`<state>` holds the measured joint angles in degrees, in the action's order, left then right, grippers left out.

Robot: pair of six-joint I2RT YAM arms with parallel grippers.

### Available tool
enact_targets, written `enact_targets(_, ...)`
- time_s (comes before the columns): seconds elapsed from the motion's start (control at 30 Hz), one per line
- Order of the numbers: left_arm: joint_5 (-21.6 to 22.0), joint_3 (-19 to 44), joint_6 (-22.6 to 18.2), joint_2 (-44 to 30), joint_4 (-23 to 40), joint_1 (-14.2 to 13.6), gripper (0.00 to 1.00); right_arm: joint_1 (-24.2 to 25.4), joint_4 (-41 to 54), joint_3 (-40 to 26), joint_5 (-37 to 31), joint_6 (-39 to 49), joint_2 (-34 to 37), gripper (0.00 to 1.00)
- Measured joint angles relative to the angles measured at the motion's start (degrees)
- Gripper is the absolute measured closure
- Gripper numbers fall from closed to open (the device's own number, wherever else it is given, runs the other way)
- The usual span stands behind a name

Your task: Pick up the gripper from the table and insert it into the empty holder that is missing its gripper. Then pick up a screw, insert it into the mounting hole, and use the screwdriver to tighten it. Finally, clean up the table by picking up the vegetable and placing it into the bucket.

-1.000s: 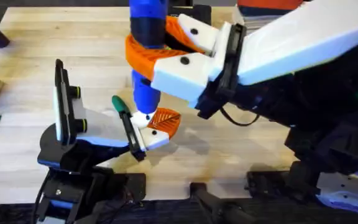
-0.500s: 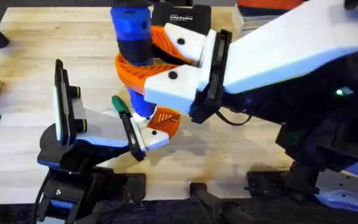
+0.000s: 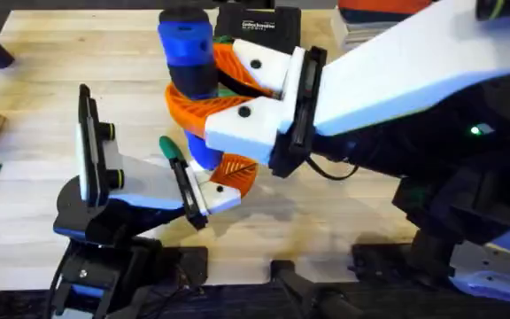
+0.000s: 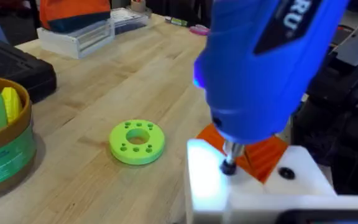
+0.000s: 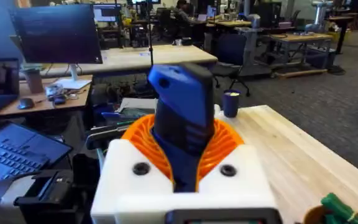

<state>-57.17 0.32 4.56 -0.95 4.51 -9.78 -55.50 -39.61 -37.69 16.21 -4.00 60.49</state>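
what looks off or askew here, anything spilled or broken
Nothing stands out. The right gripper holds the blue screwdriver upright, its tip on the white holder with the orange gripper seated in it. The vegetables sit inside the bucket, and the green disc lies flat.

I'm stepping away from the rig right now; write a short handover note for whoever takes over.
Right pincer: shut on the blue screwdriver, held upright, tip on the screw in the white holder.
Left pincer: the holder is its own finger mount; its finger state is unclear.
Orange gripper is seated in the holder.
Left to do: finish tightening, then clear the table; the bucket already holds vegetables. Green disc lies on the table.
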Motion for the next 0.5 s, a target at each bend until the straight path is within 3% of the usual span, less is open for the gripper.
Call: enact_targets(0.5,0.0,0.0,0.02,0.0,0.07,0.0,0.997,-0.01,0.78,0.0,0.02,0.17,0.0,0.873)
